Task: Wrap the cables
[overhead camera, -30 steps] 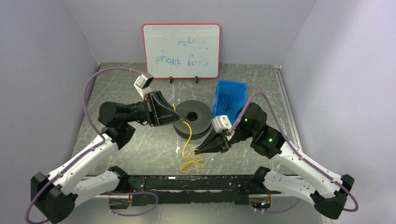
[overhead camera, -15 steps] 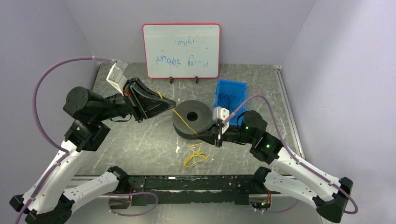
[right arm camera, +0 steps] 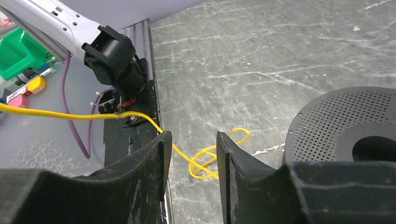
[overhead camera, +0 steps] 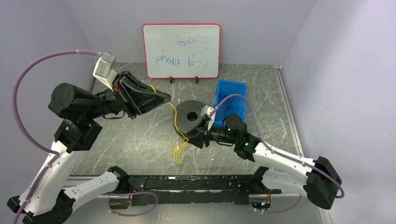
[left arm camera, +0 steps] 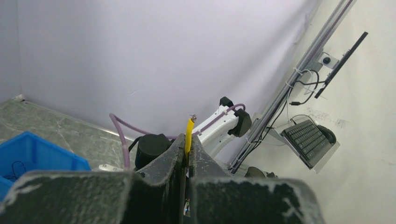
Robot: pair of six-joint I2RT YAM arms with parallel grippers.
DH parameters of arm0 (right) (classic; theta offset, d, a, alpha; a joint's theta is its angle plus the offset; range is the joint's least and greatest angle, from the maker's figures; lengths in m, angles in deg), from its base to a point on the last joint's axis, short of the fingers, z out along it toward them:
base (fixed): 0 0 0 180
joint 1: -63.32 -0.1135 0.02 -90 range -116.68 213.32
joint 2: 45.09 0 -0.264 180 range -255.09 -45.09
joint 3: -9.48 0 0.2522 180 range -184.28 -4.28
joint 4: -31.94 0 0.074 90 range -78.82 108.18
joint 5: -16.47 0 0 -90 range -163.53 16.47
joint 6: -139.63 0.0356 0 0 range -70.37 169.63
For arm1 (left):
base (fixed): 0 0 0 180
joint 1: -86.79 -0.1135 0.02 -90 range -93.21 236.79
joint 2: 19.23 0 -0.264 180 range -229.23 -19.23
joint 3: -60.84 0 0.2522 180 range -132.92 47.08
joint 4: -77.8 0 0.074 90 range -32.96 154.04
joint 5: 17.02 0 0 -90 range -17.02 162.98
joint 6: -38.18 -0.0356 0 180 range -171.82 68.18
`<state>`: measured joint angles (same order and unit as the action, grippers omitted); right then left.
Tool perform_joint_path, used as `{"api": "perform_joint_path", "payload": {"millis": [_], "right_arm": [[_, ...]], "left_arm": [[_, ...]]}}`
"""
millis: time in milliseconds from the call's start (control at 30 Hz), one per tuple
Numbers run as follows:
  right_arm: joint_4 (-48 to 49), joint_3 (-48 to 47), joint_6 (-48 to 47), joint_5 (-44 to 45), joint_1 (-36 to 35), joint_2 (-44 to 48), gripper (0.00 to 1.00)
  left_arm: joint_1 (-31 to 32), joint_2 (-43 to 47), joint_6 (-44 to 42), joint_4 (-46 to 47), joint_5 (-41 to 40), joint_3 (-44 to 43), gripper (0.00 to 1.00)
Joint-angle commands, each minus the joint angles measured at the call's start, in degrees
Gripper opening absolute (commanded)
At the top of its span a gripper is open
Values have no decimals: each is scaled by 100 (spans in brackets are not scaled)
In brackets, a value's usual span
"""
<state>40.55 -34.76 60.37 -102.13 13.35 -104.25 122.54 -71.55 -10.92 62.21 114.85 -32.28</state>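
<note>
L gripper (overhead camera: 166,99) is clamped on the cable (overhead camera: 175,121), raised left of the spool (overhead camera: 192,116) and the strand hangs slack. R gripper (right arm camera: 190,140) stands part open, empty, at spool's near side. Slack loops lie toward table (overhead camera: 130,140) near edge.

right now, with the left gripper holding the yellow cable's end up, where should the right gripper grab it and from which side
Probably the raised single strand of the cable, between the left gripper and the loops on the table. The loops lie flat and tangled, so they are harder to pinch. Come in from the spool side, with the right gripper open across the strand.
</note>
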Motion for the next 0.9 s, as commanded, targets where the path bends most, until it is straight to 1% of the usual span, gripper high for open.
{"api": "perform_joint_path", "payload": {"millis": [0,133,233,333,467,667,767,867], "right_arm": [[1050,240,385,-188,-40,-334,45],[1287,554,448,95,-39,-478,47],[1453,796,620,406,-40,-523,48],[1691,1016,819,400,-41,-576,48],[2104,1313,1065,57,-48,-559,48],[2547,1560,1337,-770,-86,-558,48],[2450,1577,1390,-984,-91,-530,47],[2085,1541,1399,-963,-99,-469,47]], "left_arm": [[26,-42,-66,-308,-337,-317,7],[22,-61,-168,-578,-617,-554,7],[24,-88,-221,-668,-638,-709,7],[22,-102,-232,-690,-585,-793,7],[22,-142,-262,-758,-526,-845,7],[23,-211,-311,-801,-377,-860,7],[26,-260,-335,-819,-338,-889,7],[28,-278,-330,-784,-303,-834,7]]}}
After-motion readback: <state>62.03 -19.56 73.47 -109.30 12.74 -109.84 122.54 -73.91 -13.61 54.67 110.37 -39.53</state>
